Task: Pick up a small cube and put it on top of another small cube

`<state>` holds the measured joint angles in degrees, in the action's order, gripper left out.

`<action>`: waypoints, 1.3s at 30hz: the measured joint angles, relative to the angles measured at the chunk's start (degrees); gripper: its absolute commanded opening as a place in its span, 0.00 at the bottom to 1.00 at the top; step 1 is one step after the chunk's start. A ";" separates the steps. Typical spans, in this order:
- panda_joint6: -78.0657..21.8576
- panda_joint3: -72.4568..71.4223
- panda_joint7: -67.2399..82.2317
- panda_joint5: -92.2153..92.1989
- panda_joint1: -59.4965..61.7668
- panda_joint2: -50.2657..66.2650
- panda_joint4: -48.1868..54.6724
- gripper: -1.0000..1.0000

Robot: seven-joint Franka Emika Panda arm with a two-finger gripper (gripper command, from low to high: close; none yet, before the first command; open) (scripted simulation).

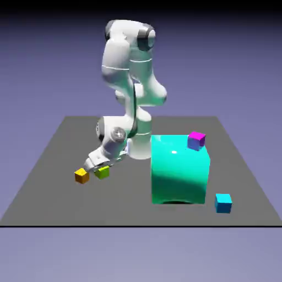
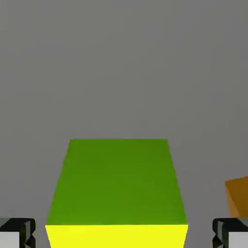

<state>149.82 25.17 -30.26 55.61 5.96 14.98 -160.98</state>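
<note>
Grey table [image 1: 55,193], lime cube [image 2: 116,189] between hand's [image 1: 99,168] spread fingertips [image 2: 17,233], gaps both sides

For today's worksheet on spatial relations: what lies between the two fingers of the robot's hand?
The lime cube sits between the fingers, with a small gap on each side. The hand view shows this; the orange cube lies outside them.
</note>
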 measured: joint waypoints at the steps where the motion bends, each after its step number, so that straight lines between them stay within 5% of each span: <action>1: 0.00 0.00 0.00 0.00 0.00 0.00 0.00 0.00; 11: -13.18 -3.55 8.00 -10.06 -2.14 -15.00 -1.90 0.00; 27: -41.88 -34.40 41.59 -30.44 -25.66 -32.72 20.61 0.00; 35: -42.15 -41.45 54.44 -28.50 -40.02 -40.12 20.39 0.00; 38: -34.68 -40.14 51.99 -25.23 -38.32 -37.60 15.37 0.00; 39: -32.31 -39.73 51.22 -24.19 -37.79 -36.81 13.78 1.00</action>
<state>117.51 -14.56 20.95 31.41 -31.82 -21.83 -147.21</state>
